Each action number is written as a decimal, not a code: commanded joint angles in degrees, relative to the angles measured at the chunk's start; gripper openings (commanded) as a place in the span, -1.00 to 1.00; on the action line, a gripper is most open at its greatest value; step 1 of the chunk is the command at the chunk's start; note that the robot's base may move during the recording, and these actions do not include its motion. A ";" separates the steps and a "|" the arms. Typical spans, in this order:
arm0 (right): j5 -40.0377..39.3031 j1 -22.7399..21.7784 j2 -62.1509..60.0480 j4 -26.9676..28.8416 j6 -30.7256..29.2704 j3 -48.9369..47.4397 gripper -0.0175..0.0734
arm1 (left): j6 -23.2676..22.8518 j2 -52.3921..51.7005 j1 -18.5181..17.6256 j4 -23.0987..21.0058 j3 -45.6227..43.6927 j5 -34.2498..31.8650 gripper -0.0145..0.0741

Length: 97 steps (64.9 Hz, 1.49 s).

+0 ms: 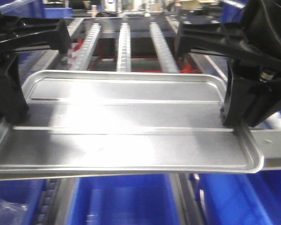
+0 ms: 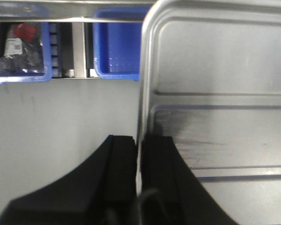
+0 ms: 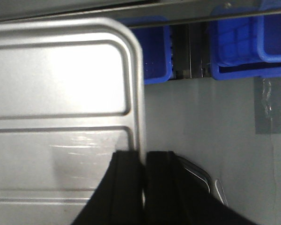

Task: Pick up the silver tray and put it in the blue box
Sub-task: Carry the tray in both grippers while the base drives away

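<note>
Two black claws grip one silver tray (image 1: pixel 126 126) by its short ends. In the front view the tray fills the middle of the frame, lying flat and wide, with its raised rim, rounded corners and two long ridges catching a bright glare. The left claw (image 1: pixel 13 118) stands at the left edge of the frame and the right claw (image 1: pixel 232 124) at the right edge.

The left wrist view shows the left claw (image 2: pixel 139 145) at bottom centre. Its two dark fingers (image 2: pixel 119 154) are pressed together on the tray's rim (image 2: pixel 143 70), one inside the tray and one outside. The right wrist view shows the right claw (image 3: pixel 144 157) clamped on the opposite rim (image 3: pixel 138 93) in the same way.

Under the tray in both wrist views is a grey floor (image 2: pixel 51 131). The tray hangs in the air well above it.

The blue box (image 1: pixel 126 201) sits at bottom centre of the front view, below the tray's near edge and open at the top. More blue crates stand at either side of it. In the left wrist view the blue box (image 2: pixel 117 47) is at top centre, beyond a strip of open floor. A blue bin (image 2: pixel 18 51) at upper left holds bagged parts with a white label (image 2: pixel 11 46), its print too blurred to read.

Silver roller rails (image 1: pixel 124 44) run away from the camera behind the tray, at the top of the front view.
</note>
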 commanded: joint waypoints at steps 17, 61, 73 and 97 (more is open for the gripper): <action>1.50 -0.17 -1.82 -4.02 0.32 -1.53 -0.50 | -0.65 -1.21 -0.26 2.88 -1.12 2.09 -0.69; 1.50 -0.17 -1.82 -4.02 0.32 -1.53 -0.50 | -0.65 -1.21 -0.26 2.88 -1.12 2.09 -0.69; 1.50 -0.17 -1.82 -4.02 0.32 -1.53 -0.50 | -0.65 -1.21 -0.26 2.88 -1.12 2.12 -0.69; 1.50 -0.17 -1.82 -4.02 0.32 -1.53 -0.50 | -0.65 -1.21 -0.26 2.78 -1.12 2.12 -0.69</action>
